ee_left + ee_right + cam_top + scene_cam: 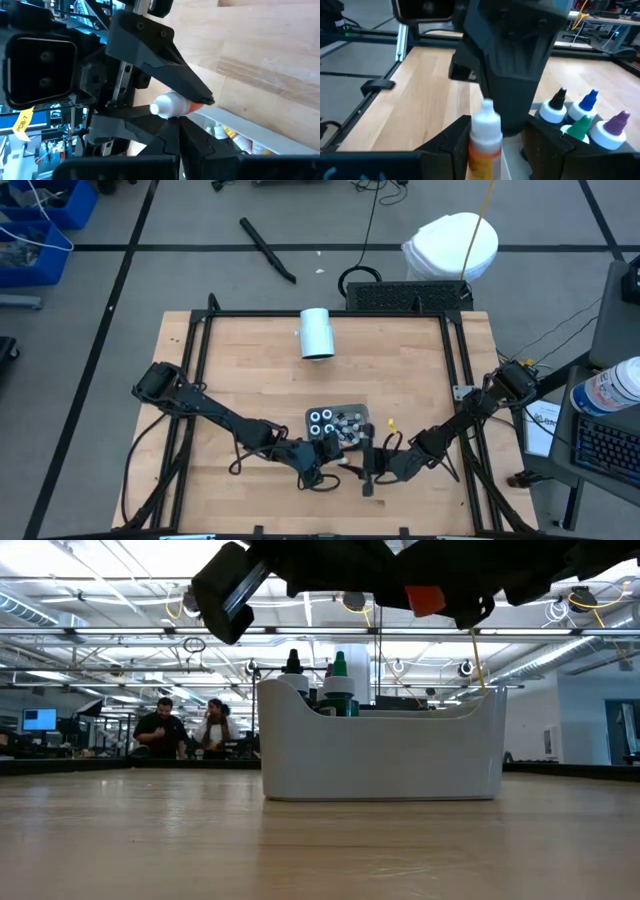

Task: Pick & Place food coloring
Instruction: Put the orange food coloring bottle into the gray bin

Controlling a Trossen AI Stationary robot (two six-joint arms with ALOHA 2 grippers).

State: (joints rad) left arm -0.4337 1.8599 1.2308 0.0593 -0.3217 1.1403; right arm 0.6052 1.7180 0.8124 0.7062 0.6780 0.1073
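Note:
The grey tray (358,408) stands near the table's middle with several small food coloring bottles (322,420) upright in it; they also show in the low view (338,680) and the right wrist view (580,115). One orange bottle with a white cap (485,135) is up in the air on the tray's near side. My right gripper (366,470) is shut on it. My left gripper (322,463) faces it from the left, fingers shut, tips (178,125) just beside the bottle (172,106). My right gripper pinches the orange bottle between its two fingers, which lie across the orange body (194,106) below the white cap, coming from the table's right. The bottle is lifted clear of the table (425,600). My left gripper: I cannot tell whether its tips touch the bottle.
A large white cylinder (317,333) stands upright near the table's far edge. The tray's wall (380,755) stands right behind both grippers. Bare wood lies to the left and right of the tray. People stand in the room beyond the table (165,730).

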